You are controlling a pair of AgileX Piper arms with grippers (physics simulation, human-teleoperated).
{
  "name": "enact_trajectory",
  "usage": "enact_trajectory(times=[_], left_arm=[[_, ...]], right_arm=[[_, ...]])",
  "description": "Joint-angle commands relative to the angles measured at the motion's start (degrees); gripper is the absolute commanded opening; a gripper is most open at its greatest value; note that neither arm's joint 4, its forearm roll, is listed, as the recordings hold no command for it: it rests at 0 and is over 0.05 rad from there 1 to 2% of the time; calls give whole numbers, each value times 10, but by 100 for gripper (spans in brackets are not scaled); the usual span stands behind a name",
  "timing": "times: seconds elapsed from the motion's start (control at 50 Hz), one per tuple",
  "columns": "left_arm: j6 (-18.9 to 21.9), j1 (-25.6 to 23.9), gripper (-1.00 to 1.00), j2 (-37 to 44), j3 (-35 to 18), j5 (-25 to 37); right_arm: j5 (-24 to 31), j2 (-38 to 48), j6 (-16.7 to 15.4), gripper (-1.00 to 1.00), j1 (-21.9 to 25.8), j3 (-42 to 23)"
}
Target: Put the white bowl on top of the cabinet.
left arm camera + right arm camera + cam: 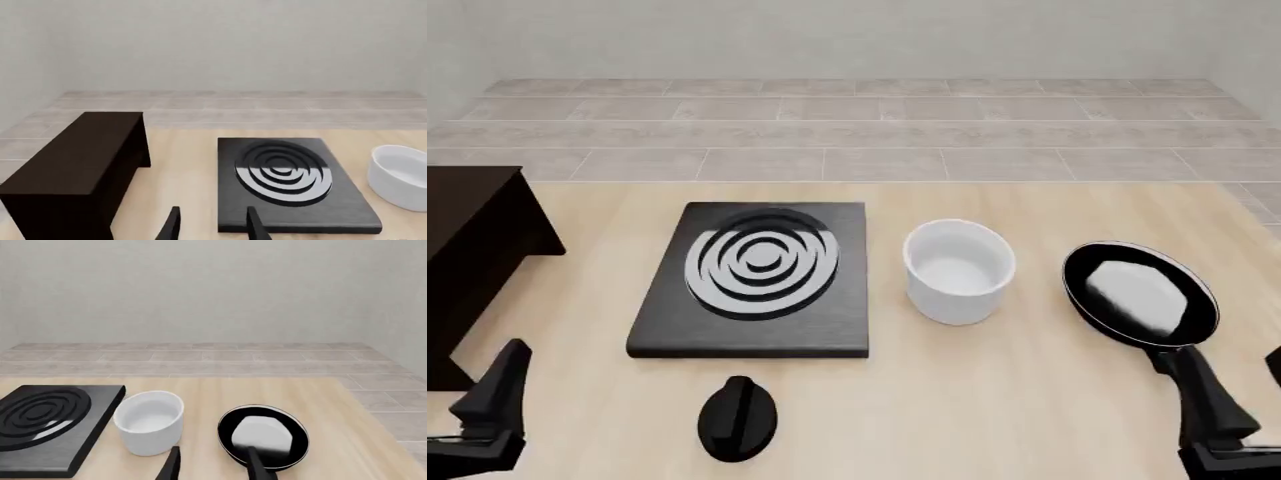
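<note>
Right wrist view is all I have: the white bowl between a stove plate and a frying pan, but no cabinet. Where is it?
Observer: The cabinet stands at the far left of the front view, beyond the stove plate from the white bowl.
Operator: Is anything else out there that I can't see?
Observer: Yes, a black knob lies on the near side of the stove plate, closer to the arms.

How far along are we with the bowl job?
Nothing is done yet. The white bowl sits on the table between the stove plate and the frying pan. Both grippers, left and right, are open and empty. Grasping, lifting and placing on the cabinet remain.
</note>
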Motion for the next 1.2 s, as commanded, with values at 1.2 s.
enact_trajectory(times=[1.2], left_arm=[[15,-301,100,469,-359,-28]], right_arm=[[4,0,1,100,0,-2]])
